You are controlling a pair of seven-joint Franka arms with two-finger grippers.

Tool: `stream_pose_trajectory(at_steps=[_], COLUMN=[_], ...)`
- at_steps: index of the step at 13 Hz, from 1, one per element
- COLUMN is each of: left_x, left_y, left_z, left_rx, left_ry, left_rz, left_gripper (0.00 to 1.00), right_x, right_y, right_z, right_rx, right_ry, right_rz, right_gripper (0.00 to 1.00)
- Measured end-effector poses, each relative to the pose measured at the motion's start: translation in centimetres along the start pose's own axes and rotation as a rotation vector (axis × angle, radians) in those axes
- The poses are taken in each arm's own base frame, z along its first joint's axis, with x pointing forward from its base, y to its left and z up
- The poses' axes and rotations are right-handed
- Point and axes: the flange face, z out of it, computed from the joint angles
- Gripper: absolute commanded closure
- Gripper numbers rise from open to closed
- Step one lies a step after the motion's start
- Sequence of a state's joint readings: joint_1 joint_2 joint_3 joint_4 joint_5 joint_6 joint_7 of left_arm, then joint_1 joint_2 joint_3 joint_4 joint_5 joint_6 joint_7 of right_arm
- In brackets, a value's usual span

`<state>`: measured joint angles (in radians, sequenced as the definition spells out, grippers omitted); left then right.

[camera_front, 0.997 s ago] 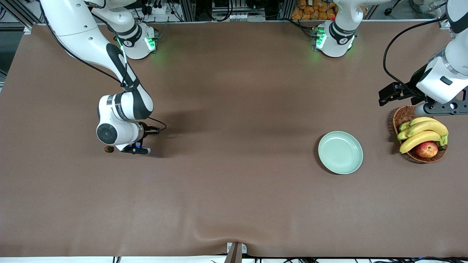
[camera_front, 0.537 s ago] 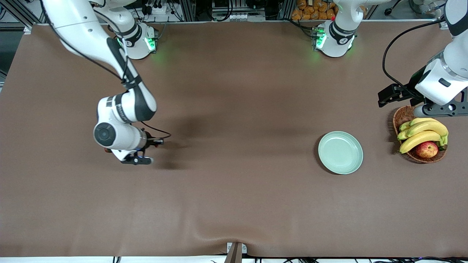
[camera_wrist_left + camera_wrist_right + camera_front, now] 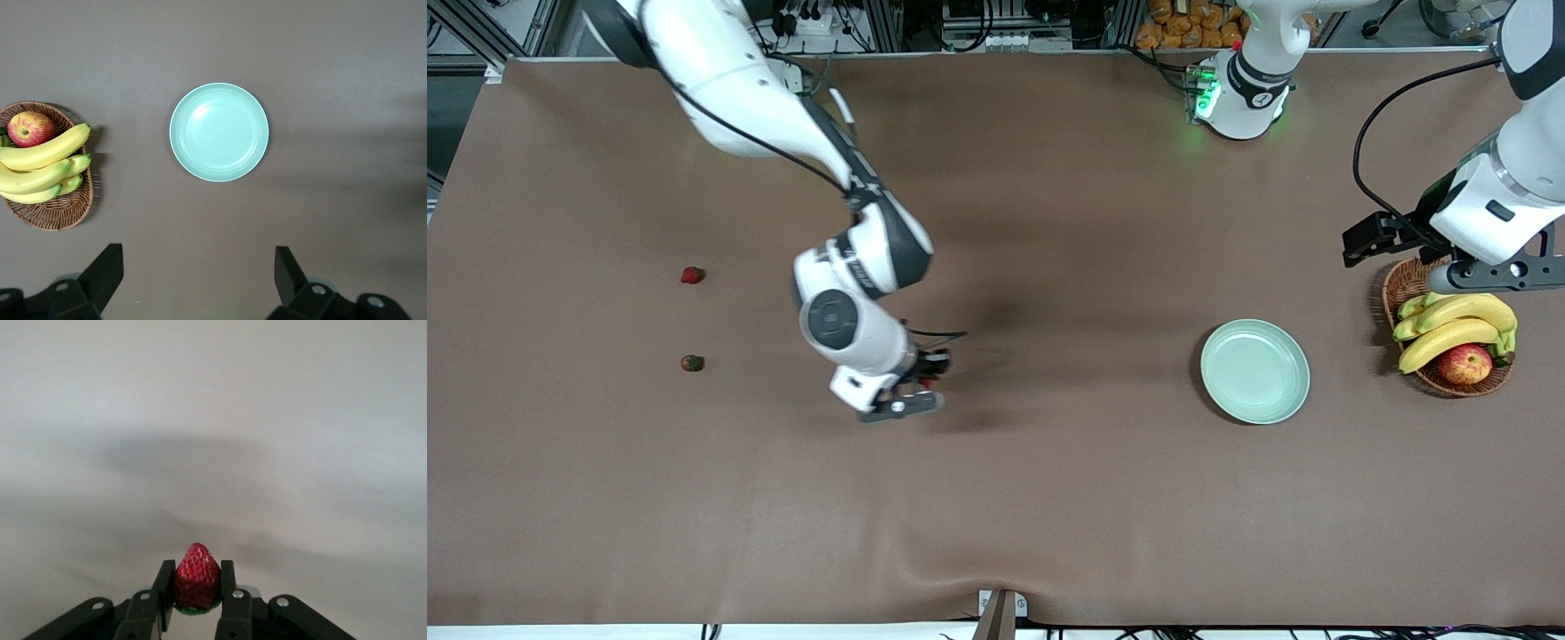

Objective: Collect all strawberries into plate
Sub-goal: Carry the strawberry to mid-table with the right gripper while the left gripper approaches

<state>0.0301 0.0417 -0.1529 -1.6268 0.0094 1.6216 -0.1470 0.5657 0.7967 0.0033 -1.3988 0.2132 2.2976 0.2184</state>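
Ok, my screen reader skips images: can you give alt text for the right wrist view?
The right gripper is shut on a red strawberry, tip pointing away from the camera, over bare brown table.

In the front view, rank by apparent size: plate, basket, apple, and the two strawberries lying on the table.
1. plate and basket: about equally wide; the basket is partly hidden by the left hand, so unranked.
2. apple.
3. two strawberries: look alike, both tiny.
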Motion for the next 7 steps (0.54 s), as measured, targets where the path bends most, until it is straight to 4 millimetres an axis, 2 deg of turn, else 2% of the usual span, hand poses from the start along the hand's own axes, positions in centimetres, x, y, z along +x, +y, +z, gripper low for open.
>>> stream_pose_trajectory(at_steps=[4,5,6,7], left_x=[0.3,0.5,1.0,1.7], left_y=[0.1,0.3,0.7,1.6], left_z=[1.1,1.7,2.6,3.8], left_rx=[0.000,0.000,-0.002,-0.004], left_ry=[-0.006,-0.013,-0.019,-0.023], left_rz=[0.001,0.004,0.012,0.027], left_gripper=[0.00,0.00,0.00,0.00], right_x=[-1.7,-2.3,-3.0,-3.6], right_y=[-7.9,-9.9,-11.7,-13.0], right_z=[5.2,6.2,7.0,7.6], right_rx=[0.041,0.048,0.054,0.058], right_ry=[0.095,0.096,0.094,0.093], right_rz=[-0.024,-0.026,-0.036,-0.045], right_gripper=[1.00,0.55,0.01,0.00])
